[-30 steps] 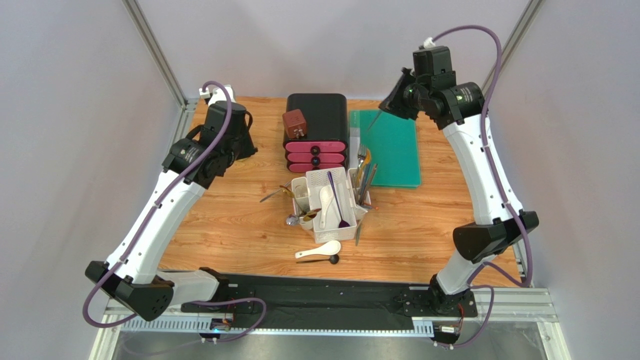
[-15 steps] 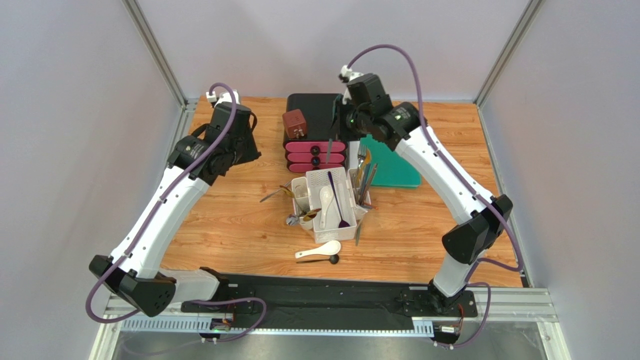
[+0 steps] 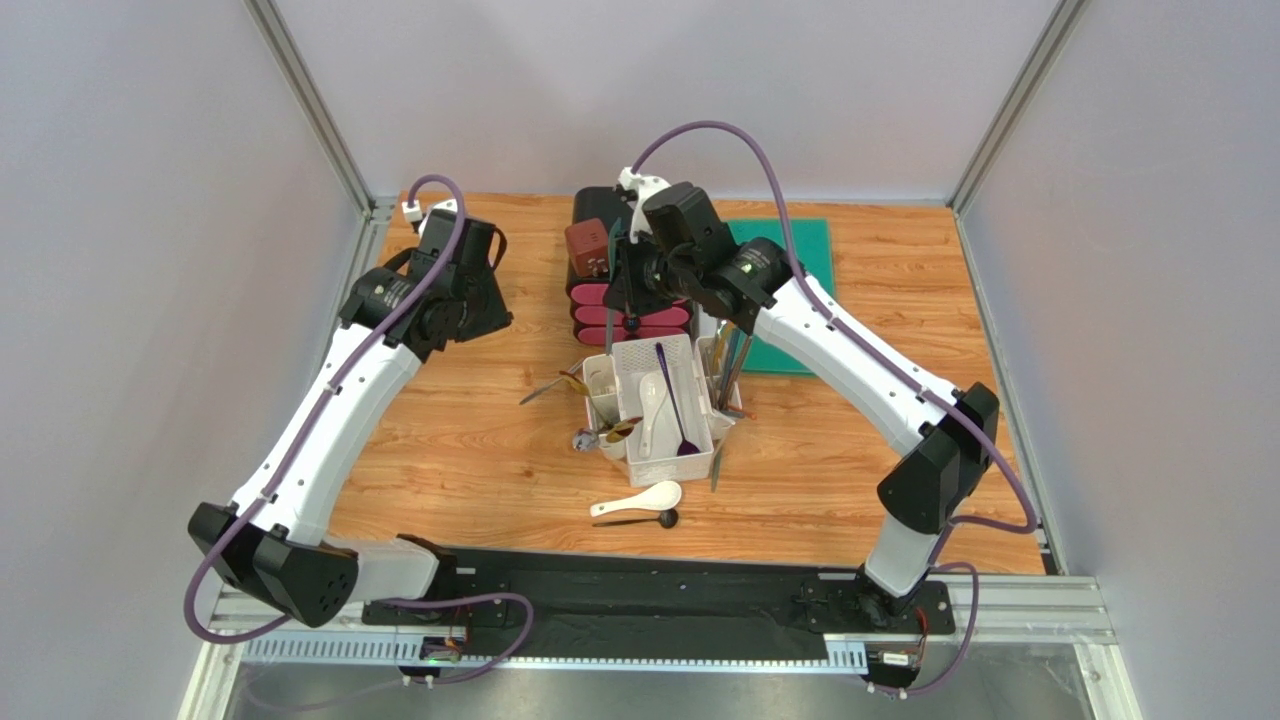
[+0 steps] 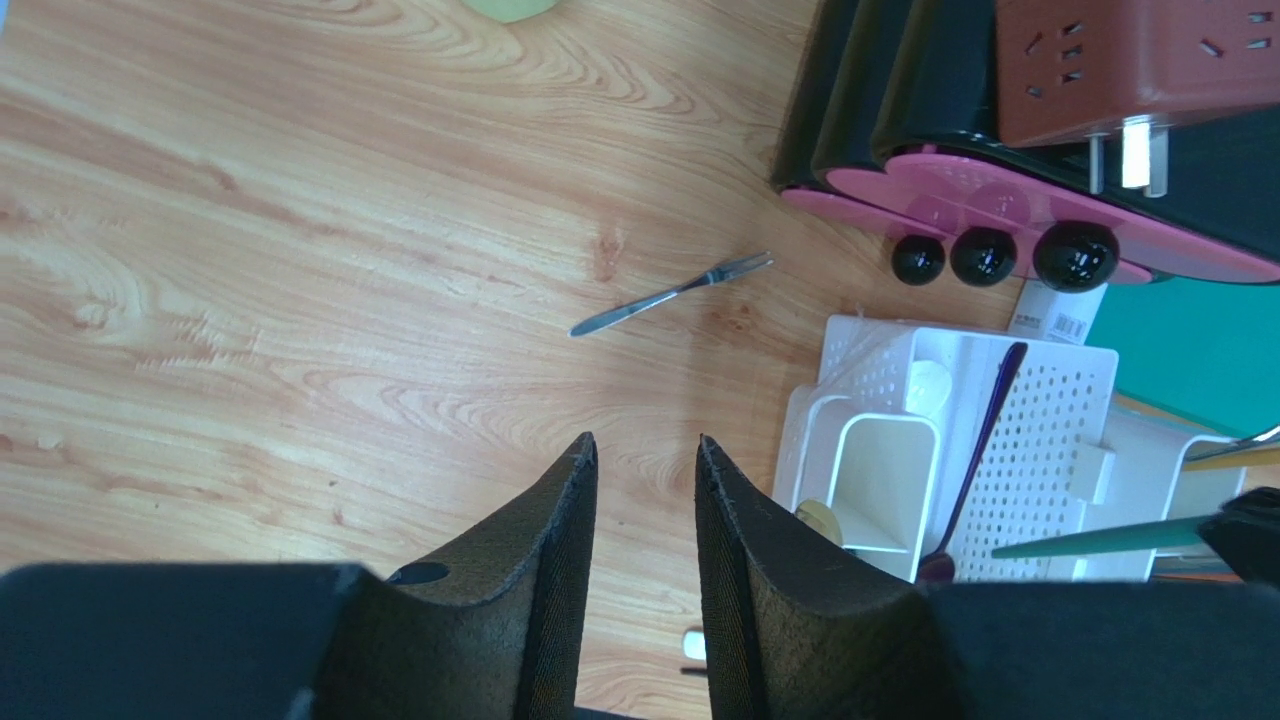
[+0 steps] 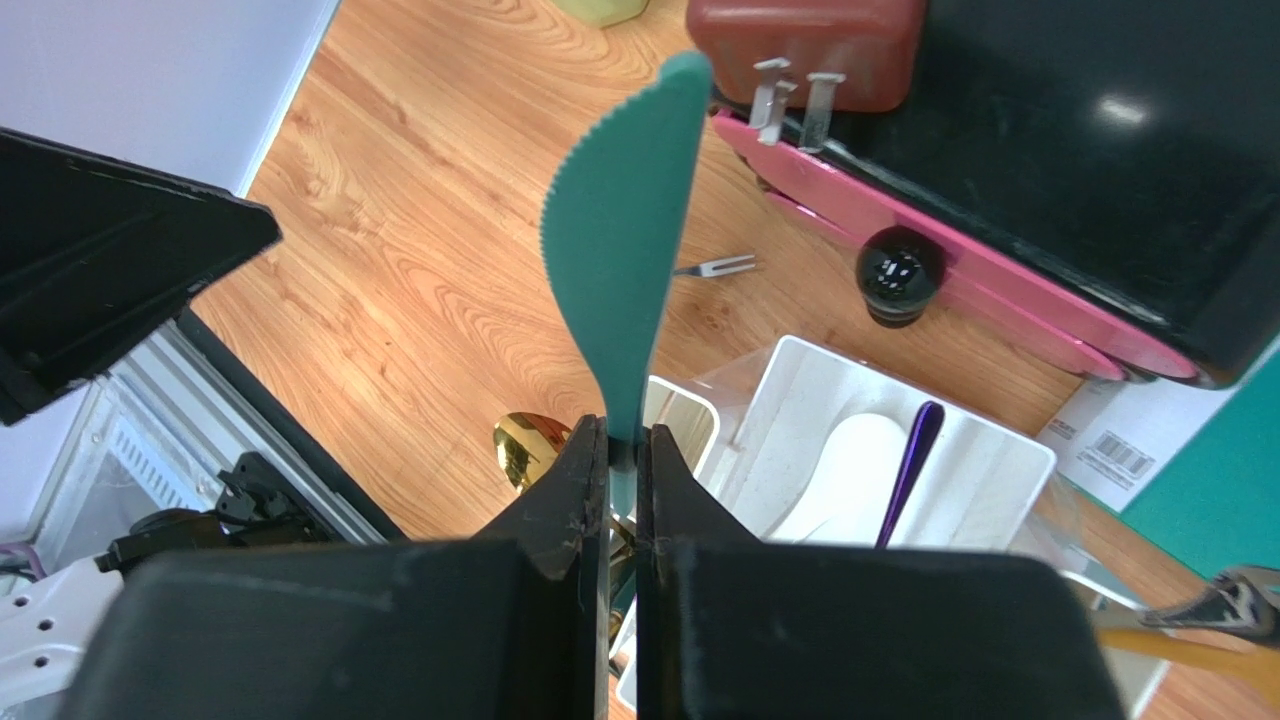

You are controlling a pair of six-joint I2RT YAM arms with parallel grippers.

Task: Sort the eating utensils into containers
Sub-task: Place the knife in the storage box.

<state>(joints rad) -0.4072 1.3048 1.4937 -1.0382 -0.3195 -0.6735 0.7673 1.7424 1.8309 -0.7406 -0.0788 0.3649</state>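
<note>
My right gripper (image 3: pixel 628 288) is shut on a green serrated plastic knife (image 5: pixel 616 255), held above the back left of the white caddy (image 3: pixel 694 425). The caddy's centre bin (image 5: pixel 984 465) holds a purple spoon (image 5: pixel 906 458) and a white ceramic spoon (image 5: pixel 842 473). Gold spoons stand in its left side bin. My left gripper (image 3: pixel 469 300) is open and empty over bare wood, left of the caddy (image 4: pixel 1052 435). A silver utensil (image 4: pixel 672 293) lies on the table. A white ceramic spoon (image 3: pixel 637 501) and a black spoon (image 3: pixel 661 519) lie in front of the caddy.
A black-and-pink drawer box (image 3: pixel 661 240) with a red-brown plug block (image 3: pixel 589 245) on it stands behind the caddy. A green mat (image 3: pixel 789 308) lies at the back right. A pale yellow mug (image 4: pixel 508 6) shows at the top edge of the left wrist view.
My right arm has swung left from above the green mat to over the drawer box and caddy, carrying the green knife. The left arm has barely moved.
</note>
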